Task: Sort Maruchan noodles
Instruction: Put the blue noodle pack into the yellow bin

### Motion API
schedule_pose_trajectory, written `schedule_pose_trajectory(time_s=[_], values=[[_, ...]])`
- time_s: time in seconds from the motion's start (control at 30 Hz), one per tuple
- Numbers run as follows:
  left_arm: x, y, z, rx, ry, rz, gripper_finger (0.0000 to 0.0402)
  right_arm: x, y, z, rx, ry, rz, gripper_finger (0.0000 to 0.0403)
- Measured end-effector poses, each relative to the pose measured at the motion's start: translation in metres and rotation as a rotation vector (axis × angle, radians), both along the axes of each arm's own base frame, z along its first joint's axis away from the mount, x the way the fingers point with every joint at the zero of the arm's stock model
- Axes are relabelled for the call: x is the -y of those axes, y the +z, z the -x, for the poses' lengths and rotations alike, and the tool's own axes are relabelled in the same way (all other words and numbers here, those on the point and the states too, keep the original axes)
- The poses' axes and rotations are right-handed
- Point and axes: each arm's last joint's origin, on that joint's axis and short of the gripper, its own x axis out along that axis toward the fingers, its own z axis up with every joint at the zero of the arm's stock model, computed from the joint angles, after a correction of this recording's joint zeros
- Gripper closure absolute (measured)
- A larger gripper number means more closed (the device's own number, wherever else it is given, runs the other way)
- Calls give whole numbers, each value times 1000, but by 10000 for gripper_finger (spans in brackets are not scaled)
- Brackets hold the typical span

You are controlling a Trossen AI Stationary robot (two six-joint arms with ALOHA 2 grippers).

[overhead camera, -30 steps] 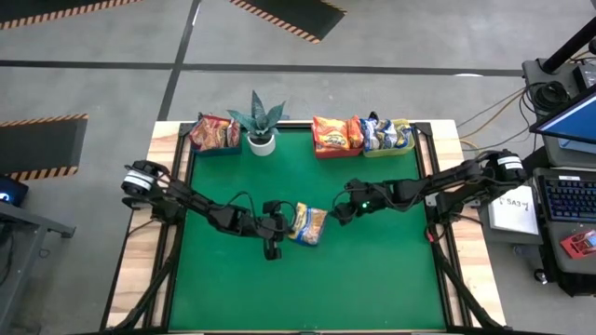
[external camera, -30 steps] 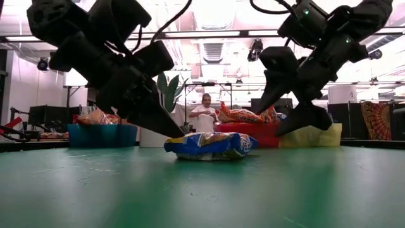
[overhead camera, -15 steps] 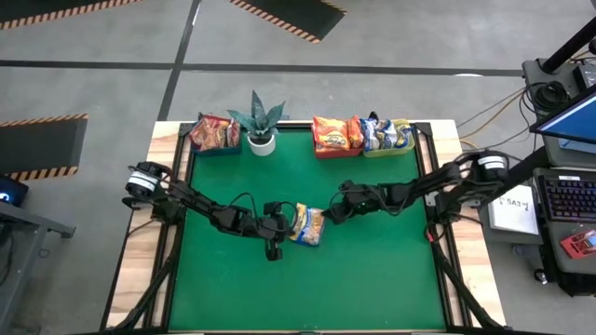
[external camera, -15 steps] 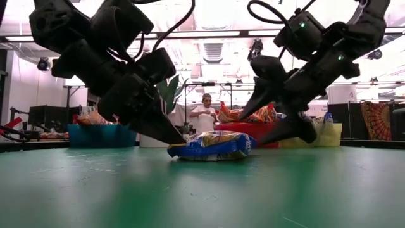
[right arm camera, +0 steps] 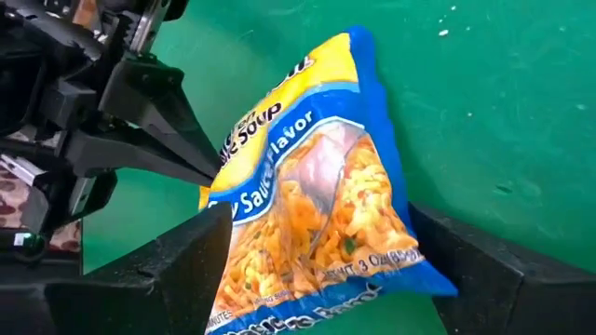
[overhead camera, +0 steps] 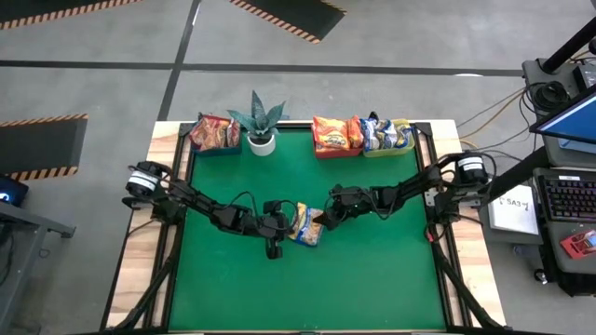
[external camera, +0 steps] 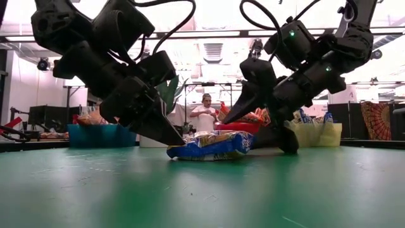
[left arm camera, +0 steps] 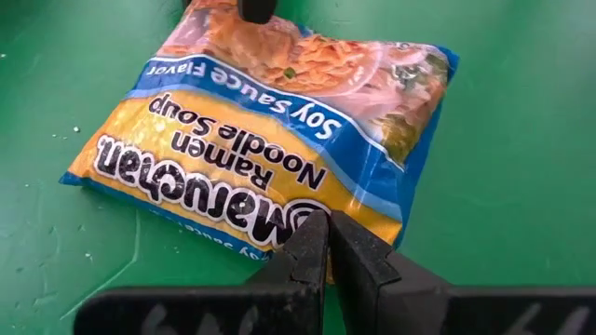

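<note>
One blue-and-yellow Maruchan packet [overhead camera: 305,224] lies flat on the green mat near the table's middle; it also shows in the left wrist view [left arm camera: 270,140]. My left gripper [overhead camera: 282,226] is shut, with its tips at the packet's left end. My right gripper [overhead camera: 320,219] is open at the packet's right end, with the packet [right arm camera: 317,186] between its two fingers. Other packets sit in three bins at the far edge. My left gripper rests its shut fingertips [left arm camera: 321,233] on the packet's blue left edge [left arm camera: 279,237], slanting down from the table's left. The packet lies flat on the mat. My right gripper's fingers [right arm camera: 200,256] stand on either side of the packet's right end [right arm camera: 372,279]; I cannot tell whether they touch it.
At the far edge stand a blue bin [overhead camera: 216,137] with red packets, a potted plant [overhead camera: 262,128], a red bin [overhead camera: 336,136] with orange packets and a yellow-green bin [overhead camera: 389,136] with blue-and-yellow packets. A person [external camera: 204,115] stands in the room behind.
My right gripper has gone toward the table's left and down, until its fingers stand around the packet's right end. My left gripper has stayed at the packet's left end, and the packet has stayed on the mat.
</note>
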Motion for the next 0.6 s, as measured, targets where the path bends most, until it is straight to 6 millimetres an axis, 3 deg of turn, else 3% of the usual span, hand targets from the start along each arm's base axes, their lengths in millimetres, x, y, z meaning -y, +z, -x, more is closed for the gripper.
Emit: schedule_pose_trajectory(time_s=[0.6], values=[[0,1,-1,10,4,9,401,-2,-3,-13,41,46,17,110]])
